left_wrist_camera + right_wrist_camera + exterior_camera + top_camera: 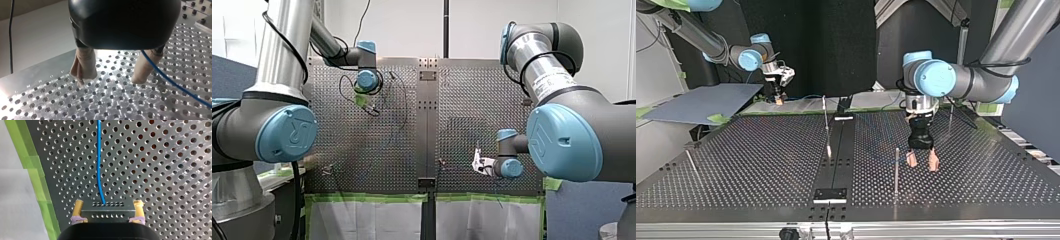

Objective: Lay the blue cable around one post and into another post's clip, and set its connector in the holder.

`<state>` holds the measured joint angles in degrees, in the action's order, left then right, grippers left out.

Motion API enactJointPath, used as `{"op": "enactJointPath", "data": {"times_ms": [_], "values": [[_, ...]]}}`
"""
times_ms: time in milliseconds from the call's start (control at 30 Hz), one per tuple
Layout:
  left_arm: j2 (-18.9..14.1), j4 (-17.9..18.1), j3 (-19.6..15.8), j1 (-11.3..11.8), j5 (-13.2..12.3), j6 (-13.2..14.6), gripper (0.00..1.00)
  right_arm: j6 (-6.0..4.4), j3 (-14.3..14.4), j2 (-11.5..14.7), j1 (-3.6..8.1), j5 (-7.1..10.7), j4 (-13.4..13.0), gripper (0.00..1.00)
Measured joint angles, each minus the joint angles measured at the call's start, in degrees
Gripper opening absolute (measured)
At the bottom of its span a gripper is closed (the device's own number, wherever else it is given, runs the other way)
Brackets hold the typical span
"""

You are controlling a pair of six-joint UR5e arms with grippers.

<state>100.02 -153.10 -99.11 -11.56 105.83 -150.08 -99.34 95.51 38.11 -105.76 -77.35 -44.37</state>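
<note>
My right gripper [108, 203] has its yellow pads shut on a dark connector block [107, 210]. The blue cable [99, 162] leaves the block and runs straight ahead over the perforated plate. In the top view this gripper [779, 97] hangs at the table's far edge on the view's left. My left gripper [109, 80] stands open just above the plate, nothing between its beige pads [83, 66]. The blue cable [172, 81] passes close beside one pad. In the top view my left gripper [922, 161] is to the right of a thin post [896, 170].
More thin posts stand on the table [761, 165]: one near the middle [826, 122], one at the far right [950, 117], one leaning at the left [691, 161]. A dark rail runs down the centre with a small black block [831, 195] near the front. Green tape [37, 182] edges the plate.
</note>
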Motion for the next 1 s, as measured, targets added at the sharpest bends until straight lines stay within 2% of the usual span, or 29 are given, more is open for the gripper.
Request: {"op": "enactJointPath", "data": {"times_ms": [167,333,533,633,900,1000], "values": [[0.6,0.8,0.5,0.4,-1.3,0.3,1.00,0.02,-0.1,0.0,-0.01,-0.03,-0.1,0.00],[2.5,-0.3,2.1,0.4,-2.9,0.3,1.00,0.27,-0.4,0.0,0.04,-0.27,0.1,0.00],[5.1,-0.3,2.7,1.2,-2.1,1.2,1.00,1.97,-0.4,0.2,0.30,-0.50,0.5,0.00],[5.6,-0.2,2.8,1.7,-1.8,1.4,1.00,2.45,-0.4,0.6,0.31,-0.54,0.8,0.00],[5.8,-0.2,3.0,2.6,-2.8,1.6,1.00,2.61,-0.3,3.4,-0.19,-1.51,3.4,0.00],[5.8,-0.2,3.0,2.6,-3.0,1.6,1.00,2.19,0.3,5.1,-0.19,-2.41,4.7,0.00]]}}
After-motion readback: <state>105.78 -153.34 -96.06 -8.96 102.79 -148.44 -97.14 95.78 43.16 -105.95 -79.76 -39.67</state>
